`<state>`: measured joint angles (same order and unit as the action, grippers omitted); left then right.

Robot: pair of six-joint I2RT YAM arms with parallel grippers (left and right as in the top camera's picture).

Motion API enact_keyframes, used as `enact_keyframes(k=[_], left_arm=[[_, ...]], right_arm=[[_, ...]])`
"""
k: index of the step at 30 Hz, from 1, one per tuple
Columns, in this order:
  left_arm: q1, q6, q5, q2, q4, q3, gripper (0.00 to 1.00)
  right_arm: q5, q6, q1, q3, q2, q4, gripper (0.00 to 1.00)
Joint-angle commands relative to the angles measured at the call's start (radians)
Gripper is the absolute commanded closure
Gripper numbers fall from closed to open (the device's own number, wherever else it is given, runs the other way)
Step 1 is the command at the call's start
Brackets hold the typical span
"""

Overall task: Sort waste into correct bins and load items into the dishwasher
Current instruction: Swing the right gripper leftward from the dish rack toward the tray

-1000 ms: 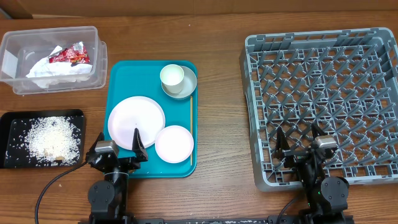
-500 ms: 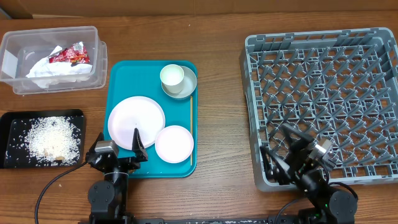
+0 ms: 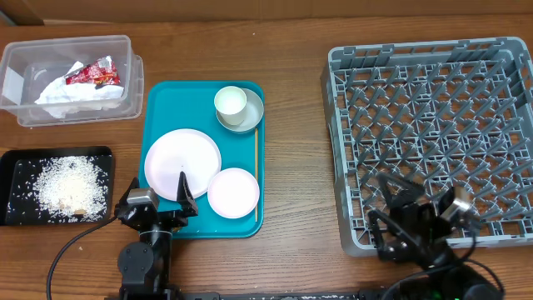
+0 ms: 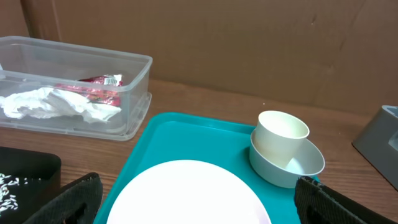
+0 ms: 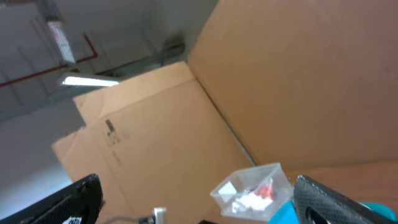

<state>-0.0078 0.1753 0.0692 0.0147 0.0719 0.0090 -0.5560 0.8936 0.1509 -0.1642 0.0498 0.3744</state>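
On the teal tray [image 3: 166,108] lie a large plate [image 3: 181,162], a small plate [image 3: 233,192] and a white cup [image 3: 231,102] standing in a grey bowl [image 3: 251,117]. My left gripper [image 3: 158,192] stands open at the tray's near edge, its fingers either side of the large plate [image 4: 186,193]. The right gripper [image 3: 385,208] is open and empty, tilted over the front edge of the grey dish rack [image 3: 433,100]. Napkins [image 3: 71,98] and a red wrapper [image 3: 93,75] lie in the clear tub [image 3: 25,58]. Rice [image 3: 71,183] fills the black tray [image 3: 17,158].
A thin wooden stick [image 3: 256,167] lies along the teal tray's right side. The right wrist view points up at cardboard walls, with the clear tub [image 5: 255,186] low in frame. The dish rack holds nothing.
The right arm has swung and tilted at the rack's front edge, its gripper now turned leftward. The left arm and all objects have stayed put.
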Motion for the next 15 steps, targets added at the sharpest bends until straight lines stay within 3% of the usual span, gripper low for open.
enact_keyframes(k=[1,9,15], left_arm=[[-0.004,-0.022,0.016,-0.010,-0.002,-0.004,0.00],[-0.004,-0.022,0.016,-0.010,-0.002,-0.004,0.00],[-0.004,-0.022,0.016,-0.010,-0.002,-0.004,0.00]], right_arm=[[0.029,-0.117,-0.001,-0.203,0.097,-0.115,0.00],[-0.217,-0.385,0.000,-0.700,0.591,-0.521,0.00],[-0.144,-0.563,0.103,-1.031,0.935,-0.921,0.00]])
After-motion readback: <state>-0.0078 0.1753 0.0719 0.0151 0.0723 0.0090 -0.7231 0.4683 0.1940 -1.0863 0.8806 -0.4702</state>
